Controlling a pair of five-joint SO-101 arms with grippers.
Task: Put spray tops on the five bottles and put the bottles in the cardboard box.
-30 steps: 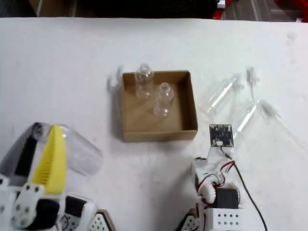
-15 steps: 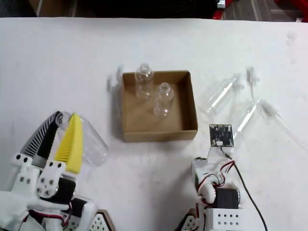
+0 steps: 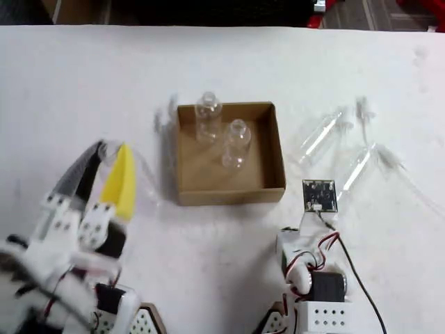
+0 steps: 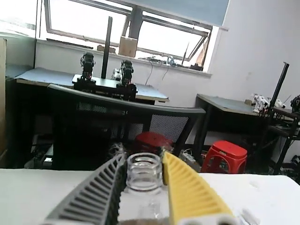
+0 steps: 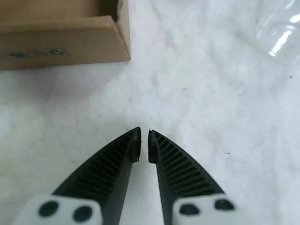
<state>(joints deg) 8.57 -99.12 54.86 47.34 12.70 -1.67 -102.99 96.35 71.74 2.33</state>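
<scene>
Bottle (image 4: 144,177) upright, mouth upward, clamped in left end effector (image 4: 143,156); right end effector (image 5: 140,139) together.

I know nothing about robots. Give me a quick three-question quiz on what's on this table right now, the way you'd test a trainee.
1. True or false: the bottle clamped in the left gripper already wears a spray top.
2. How many bottles stand inside the cardboard box? A) one B) two C) five
3. Fill in: the right gripper, over the table near the box's corner, holds ____.
Key: 1 false, its neck is open. 2 B, one at the back, another nearer the middle. 3 nothing.
</scene>
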